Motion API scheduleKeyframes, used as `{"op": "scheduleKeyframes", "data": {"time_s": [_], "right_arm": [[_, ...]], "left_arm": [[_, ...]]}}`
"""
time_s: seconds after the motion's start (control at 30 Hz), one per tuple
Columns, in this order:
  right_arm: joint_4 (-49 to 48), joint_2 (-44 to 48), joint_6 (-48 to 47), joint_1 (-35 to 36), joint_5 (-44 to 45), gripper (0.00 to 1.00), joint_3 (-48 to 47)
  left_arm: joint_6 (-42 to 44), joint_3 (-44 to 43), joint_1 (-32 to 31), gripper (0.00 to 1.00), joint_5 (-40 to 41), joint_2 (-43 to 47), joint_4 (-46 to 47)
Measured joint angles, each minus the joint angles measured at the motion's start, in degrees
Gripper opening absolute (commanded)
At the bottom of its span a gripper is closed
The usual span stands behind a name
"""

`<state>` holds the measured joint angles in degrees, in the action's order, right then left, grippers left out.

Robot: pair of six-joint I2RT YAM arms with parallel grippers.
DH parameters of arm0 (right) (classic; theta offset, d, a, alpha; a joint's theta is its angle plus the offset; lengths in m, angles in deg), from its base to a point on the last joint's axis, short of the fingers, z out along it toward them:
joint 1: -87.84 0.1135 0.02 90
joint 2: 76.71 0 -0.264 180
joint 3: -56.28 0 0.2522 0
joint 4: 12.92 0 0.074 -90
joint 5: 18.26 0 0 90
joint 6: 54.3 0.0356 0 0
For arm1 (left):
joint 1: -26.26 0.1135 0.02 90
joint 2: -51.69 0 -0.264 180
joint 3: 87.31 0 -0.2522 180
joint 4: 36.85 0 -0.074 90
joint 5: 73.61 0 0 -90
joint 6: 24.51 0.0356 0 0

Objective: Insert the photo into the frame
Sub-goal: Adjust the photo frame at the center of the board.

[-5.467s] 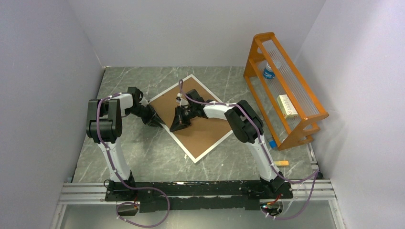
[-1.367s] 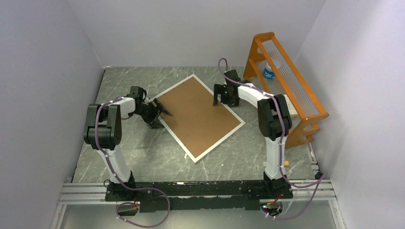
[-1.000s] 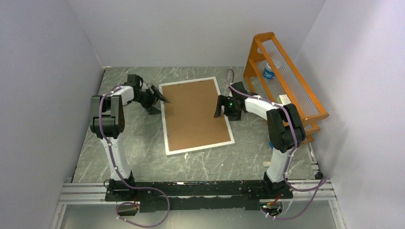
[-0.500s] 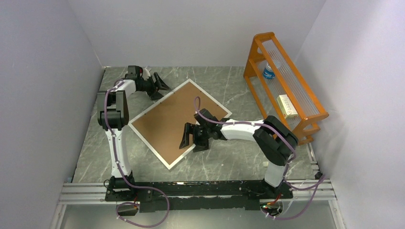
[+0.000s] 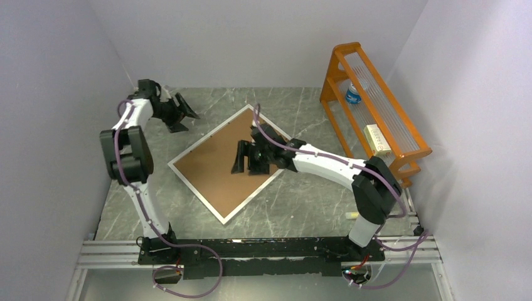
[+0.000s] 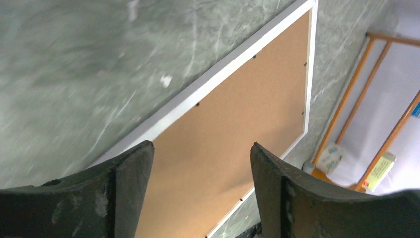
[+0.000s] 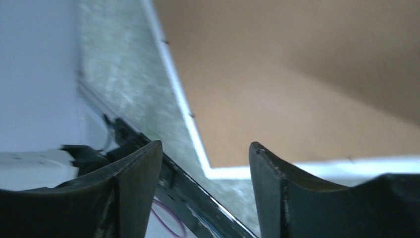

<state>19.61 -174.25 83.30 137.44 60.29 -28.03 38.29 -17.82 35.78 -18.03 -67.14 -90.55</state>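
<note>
The frame [image 5: 213, 168] lies face down on the marble table, turned like a diamond. Its brown backing board is up inside a narrow white border. The photo is out of view. My right gripper [image 5: 241, 157] hovers over the middle of the backing board, open, with nothing between its fingers. In the right wrist view the frame's near corner [image 7: 210, 171] shows between the open right gripper [image 7: 204, 146]. My left gripper [image 5: 182, 115] is open at the far left, clear of the frame's upper-left edge. The left wrist view looks past the left gripper [image 6: 201, 145] down onto the frame [image 6: 247, 109].
An orange rack [image 5: 401, 147] stands along the right wall, holding a bottle [image 5: 353, 94] and a small box [image 5: 377, 139]; the rack [image 6: 369, 94] also shows in the left wrist view. Grey walls close in the left, back and right. The arm bases' rail [image 5: 251, 248] runs along the near edge.
The frame has swung round on the table into a diamond position. My right gripper moved from the frame's near edge to above its middle. My left gripper drew back toward the far left corner.
</note>
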Motion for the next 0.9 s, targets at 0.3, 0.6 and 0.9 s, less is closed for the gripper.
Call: {"op": "scheduleKeyframes", "data": {"time_s": [0.3,0.6,0.9], "right_arm": [[-7.41,-23.43,-5.35,0.48,-18.45,0.33,-24.26],[-13.75,-36.89,0.37,3.39,-29.22,0.22,-30.60],[-20.35,-42.14,3.26,4.11,-31.06,0.18,-35.85]], "left_arm": [[-1.07,27.91,2.89,0.58,8.48,24.87,-2.47],[-1.42,37.48,3.54,0.41,17.00,25.79,-5.57],[-2.62,40.04,4.66,0.13,20.31,24.68,-5.60]]}}
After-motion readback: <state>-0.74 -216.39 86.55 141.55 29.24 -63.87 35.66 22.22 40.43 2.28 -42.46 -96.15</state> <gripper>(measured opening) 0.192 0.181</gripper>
